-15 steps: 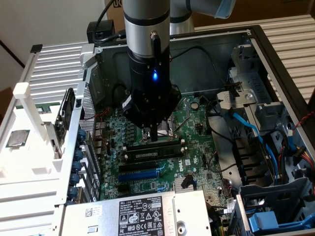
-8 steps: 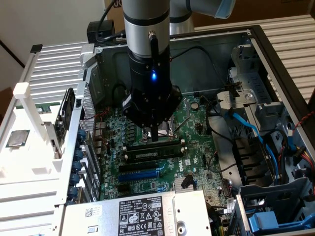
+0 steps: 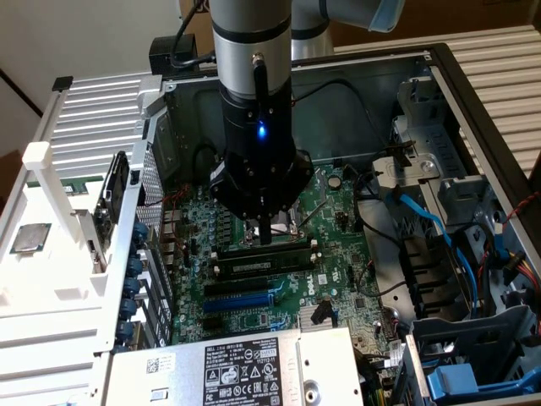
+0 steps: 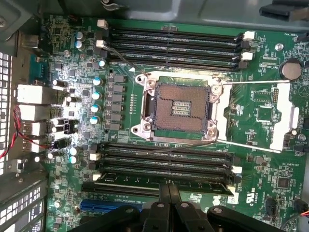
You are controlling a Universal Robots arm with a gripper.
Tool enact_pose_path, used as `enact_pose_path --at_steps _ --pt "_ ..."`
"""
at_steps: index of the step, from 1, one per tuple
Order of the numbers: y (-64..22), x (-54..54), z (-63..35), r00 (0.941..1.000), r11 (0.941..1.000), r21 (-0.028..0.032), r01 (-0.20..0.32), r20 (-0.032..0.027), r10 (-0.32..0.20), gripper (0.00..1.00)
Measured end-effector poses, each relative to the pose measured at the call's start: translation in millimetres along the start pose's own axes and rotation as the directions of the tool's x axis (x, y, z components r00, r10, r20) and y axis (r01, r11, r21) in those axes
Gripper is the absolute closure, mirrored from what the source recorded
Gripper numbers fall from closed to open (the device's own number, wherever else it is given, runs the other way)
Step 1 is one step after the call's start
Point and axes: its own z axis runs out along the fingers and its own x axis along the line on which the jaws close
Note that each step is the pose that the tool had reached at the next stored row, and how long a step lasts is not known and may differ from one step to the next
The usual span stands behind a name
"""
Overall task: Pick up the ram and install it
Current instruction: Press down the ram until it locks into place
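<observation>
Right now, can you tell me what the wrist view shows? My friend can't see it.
The tool hangs over a green computer board, its closed tips just above the ram lying along one long memory slot. Mid-board is an open, empty processor socket, with more long black slots beyond it.

My black pincer (image 4: 169,195) hung over the green motherboard (image 4: 260,113), its two slim fingers (image 4: 164,203) pressed together, their tips at the long dark ram stick (image 4: 159,186). That stick lay along the slot nearest me, its pale label end (image 4: 231,199) beside a white clip. Three long black plastic memory slots (image 4: 164,159) ran parallel just beyond it. Past them sat the square open processor socket (image 4: 177,105) in its silver metal frame, and further off another bank of black slots (image 4: 174,46).
</observation>
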Motion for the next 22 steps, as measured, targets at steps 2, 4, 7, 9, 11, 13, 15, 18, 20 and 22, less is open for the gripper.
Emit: enact_pose_path --at_steps 2,4,7,9,11,13,15,18,20,22 --pt "0.0 -0.1 -0.1 0.9999 0.9999 0.0048 -0.014 0.0001 0.014 0.9" --pt "0.0 -0.2 -0.2 0.9997 0.9996 0.0081 -0.026 0.0038 0.026 0.9" --pt "0.1 -0.9 -0.1 0.9991 0.9992 0.011 -0.039 0.0147 0.039 0.9" --pt "0.2 -1.2 -0.1 0.999 0.999 0.0112 -0.043 0.0154 0.042 0.9" --pt "0.1 -1.2 -0.1 0.999 0.999 0.0114 -0.043 0.0153 0.042 0.9" --pt "0.0 -1.2 -0.2 0.999 0.999 0.0113 -0.043 0.0152 0.043 0.9" --pt "-2.4 -1.1 0.0 0.999 0.999 0.0103 -0.043 0.0152 0.042 0.9" --pt "-7.1 -1.0 0.2 0.999 0.9991 0.0077 -0.043 0.0154 0.042 0.9" --pt "-7.2 -1.0 0.2 0.999 0.9991 0.0073 -0.043 0.0153 0.043 0.9" --pt "-7.2 -1.0 0.2 0.999 0.9991 0.0073 -0.043 0.0153 0.043 0.9"
